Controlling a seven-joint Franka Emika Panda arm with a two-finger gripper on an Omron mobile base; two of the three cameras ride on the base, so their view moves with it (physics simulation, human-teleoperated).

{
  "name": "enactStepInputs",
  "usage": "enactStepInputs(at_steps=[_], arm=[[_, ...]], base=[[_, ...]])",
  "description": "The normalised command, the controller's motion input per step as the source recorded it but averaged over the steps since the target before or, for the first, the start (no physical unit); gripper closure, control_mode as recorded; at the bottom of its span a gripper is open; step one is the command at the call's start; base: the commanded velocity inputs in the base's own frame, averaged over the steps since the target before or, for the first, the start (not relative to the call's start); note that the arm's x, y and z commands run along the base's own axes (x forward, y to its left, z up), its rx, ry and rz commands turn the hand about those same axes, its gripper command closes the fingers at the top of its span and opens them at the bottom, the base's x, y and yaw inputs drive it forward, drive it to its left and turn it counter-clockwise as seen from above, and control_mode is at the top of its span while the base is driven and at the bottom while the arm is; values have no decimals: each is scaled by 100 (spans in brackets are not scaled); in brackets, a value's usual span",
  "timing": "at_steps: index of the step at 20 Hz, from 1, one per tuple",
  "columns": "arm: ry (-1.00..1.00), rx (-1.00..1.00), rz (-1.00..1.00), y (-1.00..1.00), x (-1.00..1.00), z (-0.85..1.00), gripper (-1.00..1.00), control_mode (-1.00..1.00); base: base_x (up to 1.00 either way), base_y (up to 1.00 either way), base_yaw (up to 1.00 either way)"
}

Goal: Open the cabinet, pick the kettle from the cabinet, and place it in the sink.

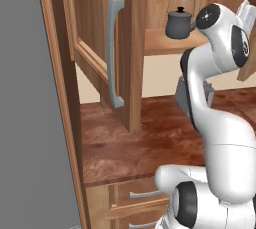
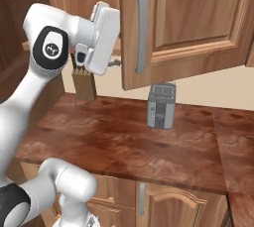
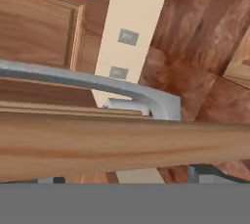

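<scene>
1. Nearest the cameras, the robot arm (image 1: 220, 123) rises from the lower right of the left base view and bends up toward the upper right, where its wrist goes past the frame edge beside the open cabinet.
2. In the right base view the hand (image 2: 101, 37) sits at upper left, next to the edge of a swung-open cabinet door (image 2: 183, 23). The claw's fingertips cannot be made out, so it cannot be told whether the claw is spread or pressed together.
3. In the hand view a wooden door edge (image 3: 122, 145) crosses the lower middle of the frame, with a curved grey bar handle (image 3: 97, 83) just above it, very close to the lens.
4. Below, the reddish-brown countertop (image 1: 150, 143) spans the middle of both base views. A silver toaster (image 2: 161, 104) stands at centre of the right view, a knife block (image 2: 84, 85) at left.
5. Farthest, the kettle (image 1: 179, 20) stands upright on the cabinet shelf (image 1: 170, 45) at upper centre of the left view. Its spout points toward the right of the frame, and its arched handle runs left to right.
6. The doors stand open, so the opening step looks about finished. The next move likely calls for clearing the door and reaching in to the kettle's handle.
</scene>
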Motion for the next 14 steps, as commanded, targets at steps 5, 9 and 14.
enactStepInputs(at_steps=[5,9,14], arm=[[-35,4,-9,-35,-36,-8,-100,-100],[-33,4,-8,-36,-41,-8,-100,-100],[-18,6,-5,-53,-31,-3,-100,-100]], base=[[0,0,0],[0,0,0],[0,0,0]])
